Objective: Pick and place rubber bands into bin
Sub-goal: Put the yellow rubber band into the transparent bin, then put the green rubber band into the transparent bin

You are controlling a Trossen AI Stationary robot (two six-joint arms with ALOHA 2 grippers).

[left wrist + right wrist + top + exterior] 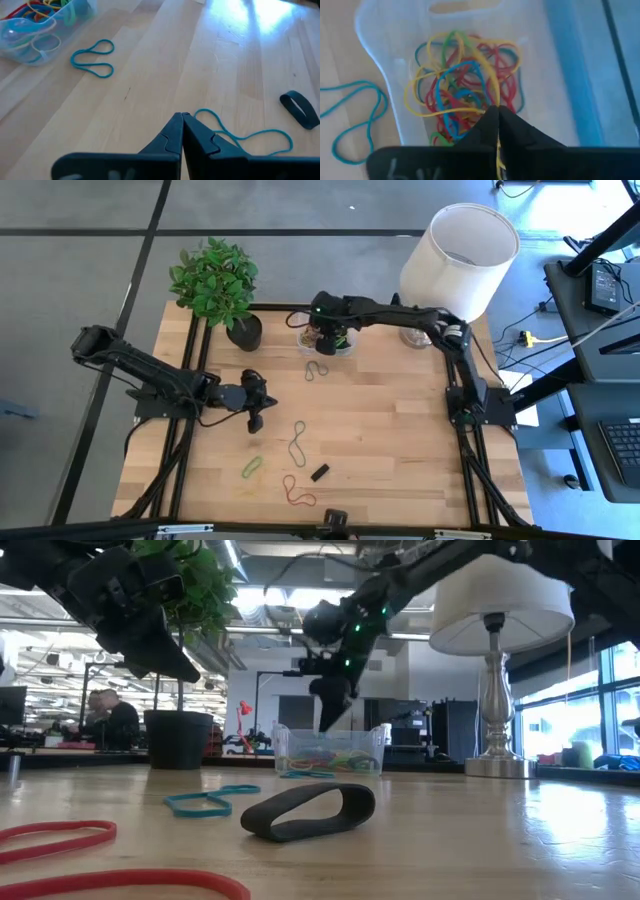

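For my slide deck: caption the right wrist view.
Right gripper shut on a yellow band above the bin of tangled bands.

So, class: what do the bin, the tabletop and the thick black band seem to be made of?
The small clear rectangular bin looks like thin translucent plastic: the bands show through its walls. The pale tabletop looks like wood planks, with visible grain and seams. The thick black loop looks like matte rubber, standing on edge.

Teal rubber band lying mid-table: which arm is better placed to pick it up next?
Left. The left end effector, fingers shut, hovers beside the teal rubber band, which shows just past its tips. The right end effector is over the bin, pinching a yellow band.
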